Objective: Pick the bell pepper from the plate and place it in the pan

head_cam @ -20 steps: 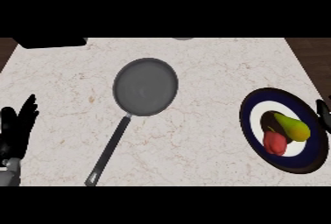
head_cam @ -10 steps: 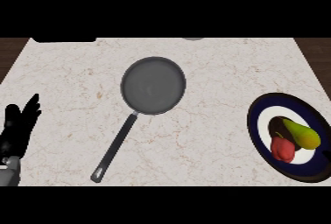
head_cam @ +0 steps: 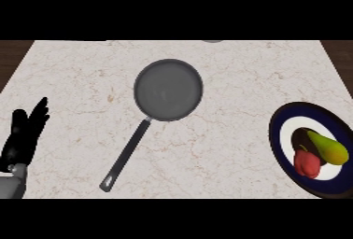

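Note:
The red bell pepper [head_cam: 319, 152] and a yellow-green pear lie on a dark blue plate [head_cam: 286, 121] with a white centre at the right edge of the counter. A grey pan [head_cam: 168, 90] sits near the counter's middle, its long black handle [head_cam: 125, 156] pointing toward the lower left. My left hand [head_cam: 24, 133] rests open at the left edge, fingers up, well away from the pan. My right hand does not show anywhere in the head view.
The marble counter ends against dark wood at the top left and top right corners. A small grey object [head_cam: 213, 41] peeks in at the top edge.
The view has shifted: pan, plate and left hand all sit further right in the picture. The right hand, seen by the plate one second ago, is gone from view.

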Tool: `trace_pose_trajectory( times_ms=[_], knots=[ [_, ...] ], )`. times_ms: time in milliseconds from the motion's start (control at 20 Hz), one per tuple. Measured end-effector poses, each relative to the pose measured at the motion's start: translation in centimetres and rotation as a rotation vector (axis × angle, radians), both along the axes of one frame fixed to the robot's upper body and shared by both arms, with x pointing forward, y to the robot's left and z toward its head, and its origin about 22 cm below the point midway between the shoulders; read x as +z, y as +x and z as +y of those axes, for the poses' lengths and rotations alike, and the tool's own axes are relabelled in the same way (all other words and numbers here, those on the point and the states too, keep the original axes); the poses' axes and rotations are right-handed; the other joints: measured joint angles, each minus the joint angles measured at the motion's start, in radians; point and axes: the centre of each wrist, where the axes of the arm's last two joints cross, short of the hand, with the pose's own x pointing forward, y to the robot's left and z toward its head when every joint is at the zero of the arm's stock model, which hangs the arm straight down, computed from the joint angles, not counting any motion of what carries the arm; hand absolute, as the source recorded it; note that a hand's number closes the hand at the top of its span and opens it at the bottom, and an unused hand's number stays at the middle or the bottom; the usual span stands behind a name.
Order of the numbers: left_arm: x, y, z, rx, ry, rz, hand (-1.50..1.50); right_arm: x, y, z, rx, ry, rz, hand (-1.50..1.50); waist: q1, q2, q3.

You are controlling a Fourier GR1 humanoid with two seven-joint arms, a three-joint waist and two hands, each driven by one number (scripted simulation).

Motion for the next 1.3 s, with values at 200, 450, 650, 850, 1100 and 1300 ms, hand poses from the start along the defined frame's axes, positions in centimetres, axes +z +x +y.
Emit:
trace_pose_trajectory(
  times_ms=[200,450,650,850,1100,1300],
  knots=[
    [0.1,0.2,-0.5,-0.012,0.004,-0.002,0.0,1.7,1.6,1.7,0.003,-0.092,0.197,-1.5,0.015,0.001,0.001],
    [0.4,0.8,-0.8,-0.017,-0.001,0.0,0.0,2.2,3.7,4.5,0.023,-0.162,0.387,-1.5,0.017,0.0,0.003],
    [0.1,0.8,-0.7,-0.008,0.002,0.003,0.0,1.1,5.2,6.5,0.045,-0.172,0.496,-1.5,0.011,-0.002,0.004],
    [-0.2,1.1,-0.3,0.0,-0.002,0.0,0.0,-0.5,6.4,8.2,0.053,-0.181,0.537,-1.5,0.0,-0.004,0.005],
    [-0.8,0.7,-0.3,0.002,-0.005,0.005,0.0,-2.3,7.1,9.0,0.033,-0.213,0.572,-1.5,-0.008,-0.006,0.005],
    [0.0,0.9,0.1,0.012,-0.001,0.004,0.0,-3.6,7.1,9.5,0.027,-0.237,0.609,-1.5,-0.011,-0.007,0.006]
  ],
)
